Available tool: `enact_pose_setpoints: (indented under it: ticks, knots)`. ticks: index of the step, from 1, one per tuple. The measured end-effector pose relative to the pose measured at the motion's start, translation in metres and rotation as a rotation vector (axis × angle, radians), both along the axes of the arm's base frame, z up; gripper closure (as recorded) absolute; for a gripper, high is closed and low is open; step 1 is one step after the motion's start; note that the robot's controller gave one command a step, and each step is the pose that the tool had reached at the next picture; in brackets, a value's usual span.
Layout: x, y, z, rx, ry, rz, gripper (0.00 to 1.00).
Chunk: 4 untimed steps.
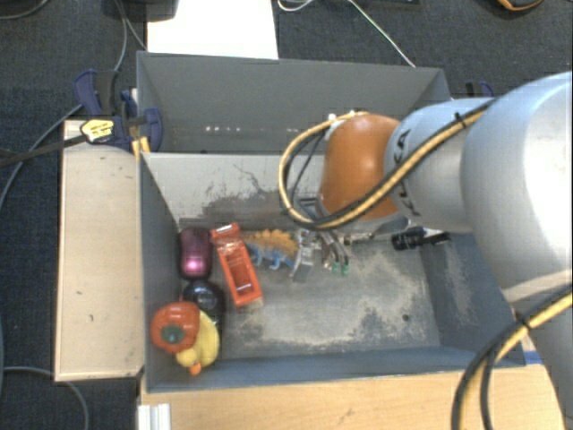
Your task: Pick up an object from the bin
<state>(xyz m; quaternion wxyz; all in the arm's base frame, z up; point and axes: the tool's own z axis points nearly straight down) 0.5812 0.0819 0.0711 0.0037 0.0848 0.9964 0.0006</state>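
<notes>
My gripper (309,260) hangs below the orange wrist cover, near the middle of the bin's back half, its metal fingers pointing down at the floor. Just left of the fingers lies a small blue and yellow-orange toy (273,247), close to the fingertips; whether it is touched I cannot tell. Further left an orange-red plastic piece (237,271) lies slantwise on the floor. A small black thing (414,237) lies to the right of the gripper, near the arm.
Along the bin's left wall sit a purple rounded thing (195,252), a black ball (204,296), and a red-orange tomato-like toy (175,326) against a yellow duck (202,348). Bare scuffed floor spreads over the front right.
</notes>
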Motion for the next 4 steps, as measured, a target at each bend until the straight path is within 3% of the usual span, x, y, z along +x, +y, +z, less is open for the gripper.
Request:
enact_pose_setpoints:
  ticks: [1, 2, 3, 4]
  knots:
    - [0.0, 0.0, 0.0, 0.0, 0.0, -0.001, 1.0]
    - [0.0, -0.004, 0.075, 0.0, -0.005, 0.073, 1.0]
    - [0.01, -0.026, 0.115, 0.0, -0.006, 0.015, 1.0]
    - [-0.008, 0.018, 0.241, -0.001, -0.004, 0.115, 1.0]
